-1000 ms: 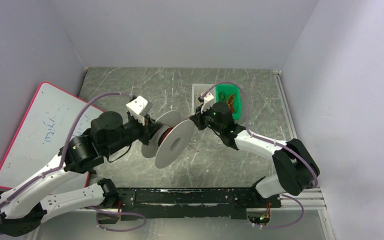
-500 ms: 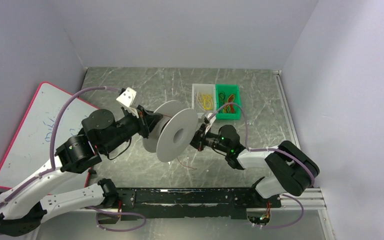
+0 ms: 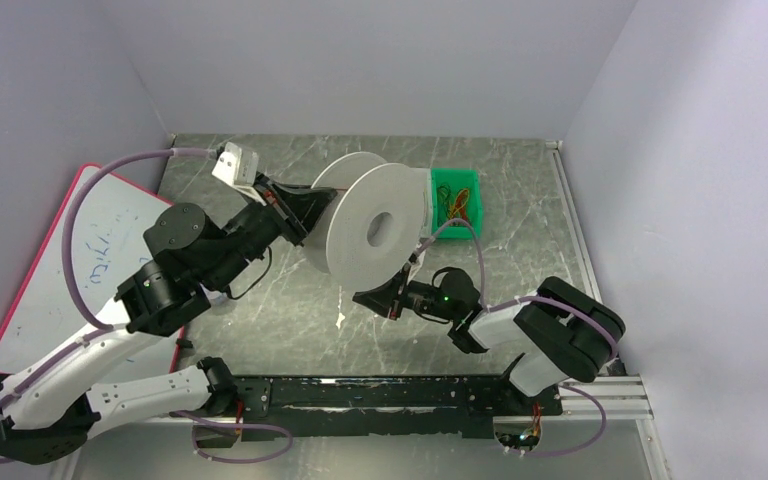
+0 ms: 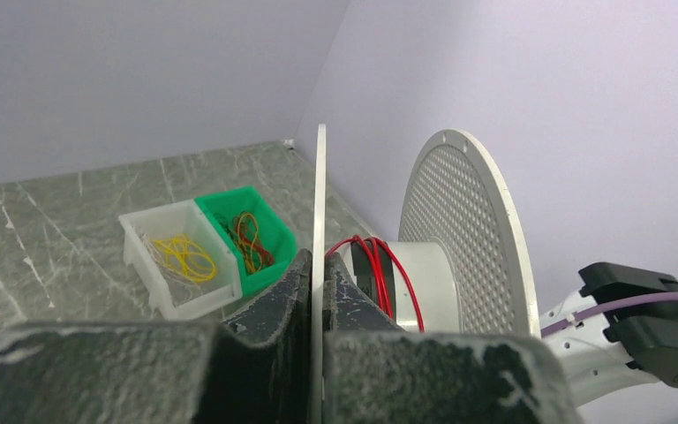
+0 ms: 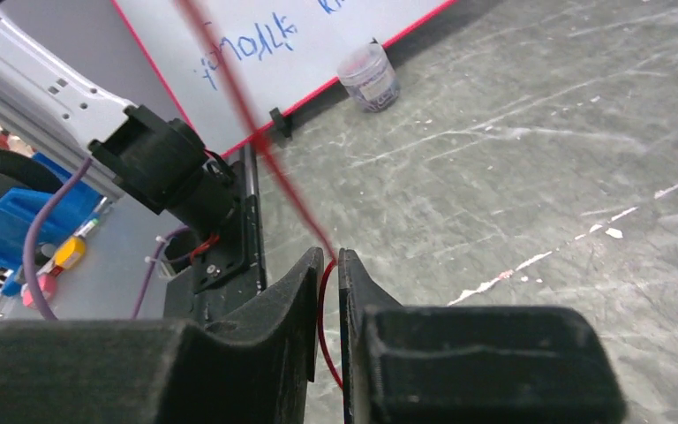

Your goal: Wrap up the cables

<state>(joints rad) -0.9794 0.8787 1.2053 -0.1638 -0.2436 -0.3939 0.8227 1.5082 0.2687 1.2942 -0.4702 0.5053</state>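
Note:
A white spool (image 3: 380,225) is held off the table, its round flange facing the camera. My left gripper (image 3: 300,208) is shut on the spool's other, thin flange (image 4: 320,203). In the left wrist view a few turns of red cable (image 4: 393,278) lie on the hub beside the perforated flange (image 4: 468,230). My right gripper (image 3: 368,300) is low, below the spool, and slightly open around the red cable (image 5: 252,132). The cable runs up and left from between its fingers (image 5: 329,265).
A green bin (image 3: 455,197) of coloured bands stands behind the spool. A white bin (image 4: 172,256) with yellow bands stands next to it, hidden by the spool in the top view. A red-edged whiteboard (image 3: 70,260) leans at the left, with a small jar (image 5: 366,75) beside it.
My left gripper has lifted the spool. My right gripper has swung from behind the spool to low in front of it, keeping the cable.

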